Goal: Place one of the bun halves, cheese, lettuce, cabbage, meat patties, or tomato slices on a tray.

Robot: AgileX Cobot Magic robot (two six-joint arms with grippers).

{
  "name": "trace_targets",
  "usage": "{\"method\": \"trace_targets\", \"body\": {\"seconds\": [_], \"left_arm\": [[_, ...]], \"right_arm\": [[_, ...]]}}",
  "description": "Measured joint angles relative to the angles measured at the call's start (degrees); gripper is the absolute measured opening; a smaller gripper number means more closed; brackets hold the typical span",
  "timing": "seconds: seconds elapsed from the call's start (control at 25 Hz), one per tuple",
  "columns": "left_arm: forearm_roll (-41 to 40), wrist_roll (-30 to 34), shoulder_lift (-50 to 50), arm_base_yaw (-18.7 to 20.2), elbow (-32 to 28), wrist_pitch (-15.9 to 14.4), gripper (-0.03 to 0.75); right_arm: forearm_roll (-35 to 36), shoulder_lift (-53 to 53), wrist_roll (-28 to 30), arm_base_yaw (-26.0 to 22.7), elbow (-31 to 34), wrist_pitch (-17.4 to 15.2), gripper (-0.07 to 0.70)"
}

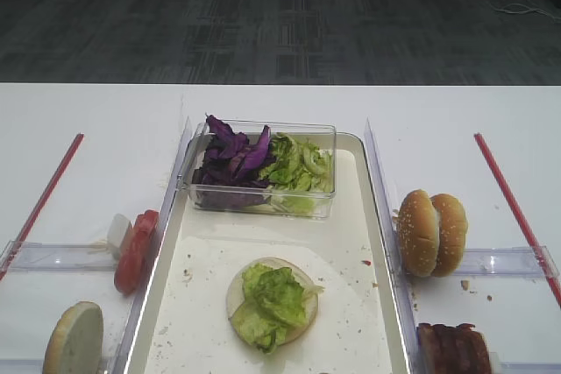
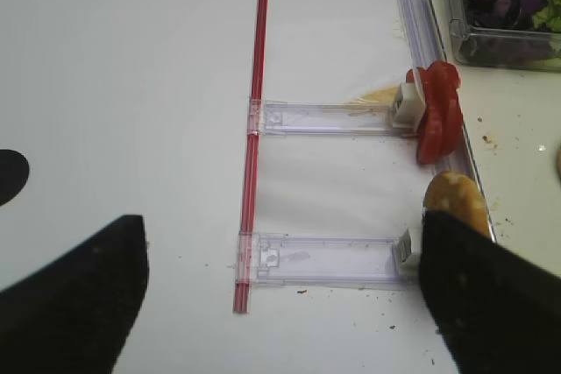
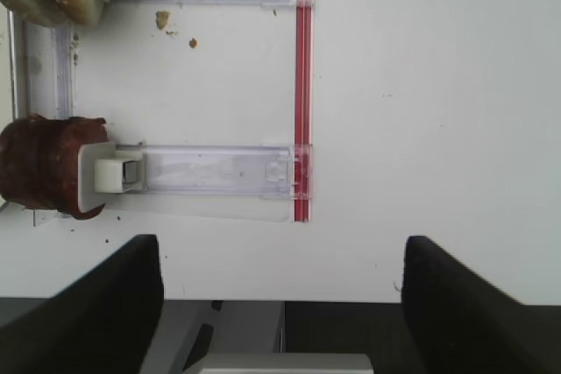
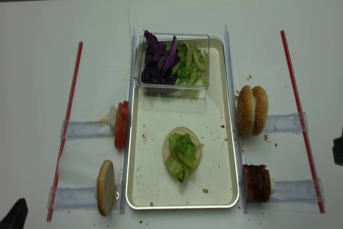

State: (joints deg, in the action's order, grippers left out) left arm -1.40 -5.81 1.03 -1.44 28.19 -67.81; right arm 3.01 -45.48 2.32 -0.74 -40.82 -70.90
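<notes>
On the cream tray (image 4: 183, 205) lies a bun half (image 1: 296, 324) cut face up, with lettuce (image 1: 273, 297) on top. More lettuce (image 1: 302, 164) and purple cabbage (image 1: 235, 157) fill the clear box. Tomato slices (image 1: 136, 250) and another bun half (image 1: 74, 341) stand left of the tray. Two bun halves (image 1: 431, 232) and meat patties (image 1: 451, 349) stand to its right. No cheese is in view. My left gripper (image 2: 280, 221) hovers open over the table left of the tray. My right gripper (image 3: 282, 241) is open at the table's near right edge, with the patties (image 3: 39, 164) off to one side.
The clear plastic box (image 1: 263, 208) sits across the far end of the tray. Clear plastic holders (image 2: 324, 256) and red strips (image 2: 254, 129) lie on the white table on both sides. Crumbs speckle the tray and table.
</notes>
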Motion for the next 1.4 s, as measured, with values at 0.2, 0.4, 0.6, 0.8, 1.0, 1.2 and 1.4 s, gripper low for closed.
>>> {"method": "trace_targets", "body": {"seconds": [0.2,0.4,0.6,0.8,1.0,1.2,1.4], "left_arm": [[0.0,0.0,0.0,0.0,0.0,0.0,0.613],[0.0,0.0,0.0,0.0,0.0,0.0,0.613],[0.0,0.0,0.0,0.0,0.0,0.0,0.613],[0.0,0.0,0.0,0.0,0.0,0.0,0.613],[0.0,0.0,0.0,0.0,0.0,0.0,0.613],[0.0,0.0,0.0,0.0,0.0,0.0,0.613],[0.0,0.0,0.0,0.0,0.0,0.0,0.613]], "right_arm": [[-0.1,12.5,-0.2,0.0,4.7,2.1,0.592],[-1.2,22.0,-0.2,0.0,10.8,3.7,0.592],[-1.6,29.5,-0.2,0.0,13.1,6.8,0.591],[-1.8,35.5,0.0,0.0,13.3,7.1,0.591],[-1.8,42.0,0.8,0.0,13.3,7.1,0.59],[-1.8,46.3,0.8,0.0,13.3,7.0,0.59],[-1.8,46.3,0.8,0.0,13.3,7.0,0.59]]}}
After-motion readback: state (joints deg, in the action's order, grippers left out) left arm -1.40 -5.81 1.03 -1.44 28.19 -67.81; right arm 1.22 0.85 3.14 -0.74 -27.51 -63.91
